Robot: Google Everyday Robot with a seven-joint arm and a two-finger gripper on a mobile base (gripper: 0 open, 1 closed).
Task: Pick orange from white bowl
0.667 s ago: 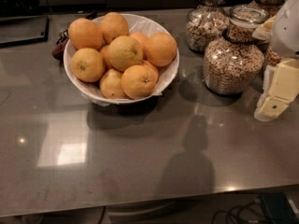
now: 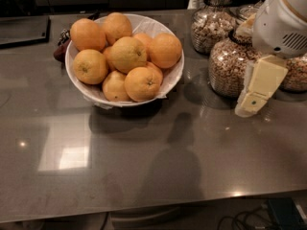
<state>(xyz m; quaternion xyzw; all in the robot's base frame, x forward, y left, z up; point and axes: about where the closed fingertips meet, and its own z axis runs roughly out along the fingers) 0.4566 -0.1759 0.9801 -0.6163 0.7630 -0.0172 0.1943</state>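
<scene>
The white bowl (image 2: 91, 93) stands on the grey counter at the upper left and holds several oranges. The orange (image 2: 127, 54), large, yellowish and dull with mottled skin, lies on top in the middle of the pile. Brighter oranges lie around it. My gripper (image 2: 253, 101) hangs at the right, over the counter in front of the cereal jars. It is to the right of the bowl, apart from it and touching no orange. Its white arm body (image 2: 283, 20) covers part of the jars.
Glass jars of cereal (image 2: 229, 68) stand at the back right, close behind the gripper. A dark flat tray (image 2: 24, 30) lies at the back left. A small dark object (image 2: 60, 51) sits against the bowl's left side. The counter's front edge (image 2: 144, 210) runs along the bottom.
My gripper has moved left, further into view and closer to the bowl. The bowl and oranges have not moved.
</scene>
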